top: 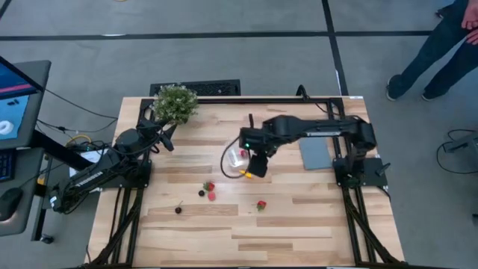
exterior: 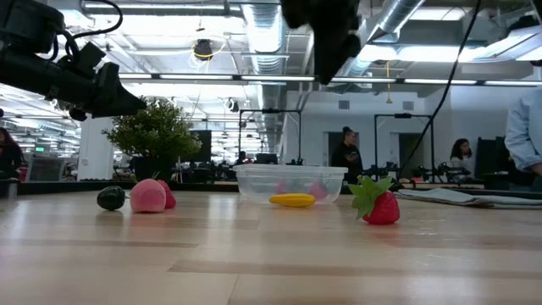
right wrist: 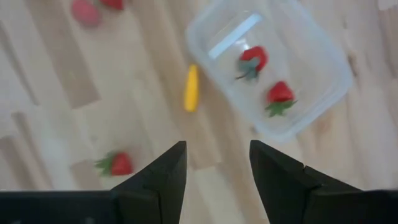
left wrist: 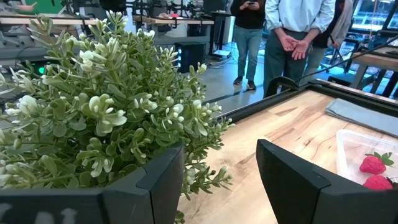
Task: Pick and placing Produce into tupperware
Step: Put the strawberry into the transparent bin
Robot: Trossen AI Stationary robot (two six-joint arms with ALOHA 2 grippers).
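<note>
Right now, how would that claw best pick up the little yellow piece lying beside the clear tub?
Across its narrow middle, from straight above. The yellow piece lies flat and elongated beside the tub, so the open right claw should likely close across its short width.

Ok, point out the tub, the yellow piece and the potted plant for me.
Tub (right wrist: 323, 59): right wrist view, bare floor near its rim.
Yellow piece (right wrist: 191, 88): right wrist view, its middle, on the table beside the tub.
Potted plant (top: 175, 102): high view, centre of the foliage.
</note>
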